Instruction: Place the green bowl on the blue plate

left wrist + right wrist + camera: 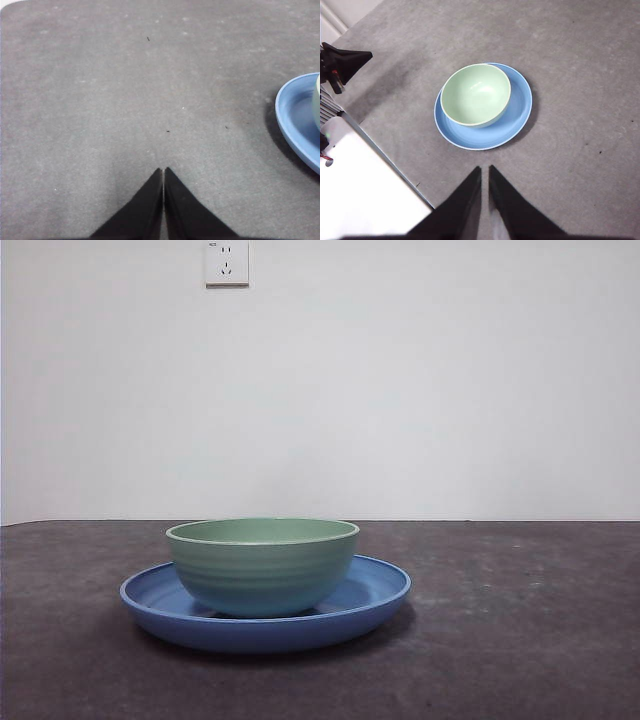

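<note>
The green bowl stands upright inside the blue plate, a little off its centre, on the dark grey table. From above, the right wrist view shows the bowl empty and resting on the plate. My right gripper hangs shut above the table, apart from the plate. My left gripper is shut over bare table, with only the plate's edge and a sliver of the bowl off to one side. Neither gripper shows in the front view.
A white wall with a socket rises behind the table. In the right wrist view the other arm's black tip and a white surface sit beside the table's edge.
</note>
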Available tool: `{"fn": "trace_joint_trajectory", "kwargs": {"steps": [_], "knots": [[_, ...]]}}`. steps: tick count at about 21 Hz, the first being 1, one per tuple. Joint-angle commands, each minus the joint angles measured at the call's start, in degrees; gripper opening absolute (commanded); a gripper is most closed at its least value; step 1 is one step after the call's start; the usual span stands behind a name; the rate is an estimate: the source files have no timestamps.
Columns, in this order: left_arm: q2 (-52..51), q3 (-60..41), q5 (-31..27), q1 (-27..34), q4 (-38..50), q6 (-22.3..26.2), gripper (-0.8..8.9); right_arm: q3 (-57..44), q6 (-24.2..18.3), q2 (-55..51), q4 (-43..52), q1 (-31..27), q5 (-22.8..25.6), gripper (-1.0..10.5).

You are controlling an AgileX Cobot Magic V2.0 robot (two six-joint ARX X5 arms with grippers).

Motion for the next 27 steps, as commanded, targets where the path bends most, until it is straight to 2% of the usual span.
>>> {"fn": "trace_joint_trajectory", "kwargs": {"steps": [1,7,12,16,27], "knots": [[-0.98,-0.50,-0.22,0.13,2.16,-0.31,0.06,0.57,-0.48,0.37,0.55,0.46,-0.02,0.2],[-5.51,-4.90,-0.26,0.13,10.40,-3.54,0.06,0.57,-0.48,0.37,0.55,0.46,-0.02,0.2],[-6.45,-7.23,-6.56,0.13,11.98,-9.16,0.06,0.57,-0.48,0.37,0.55,0.46,-0.02,0.2],[-6.45,-8.70,-10.80,0.13,12.81,-8.87,0.06,0.57,-0.46,0.37,0.55,0.46,-0.02,0.2],[-6.45,-8.70,-11.47,-0.11,12.94,-2.69,0.06,0.57,-0.48,0.37,0.57,0.48,-0.02,0.2]]}}
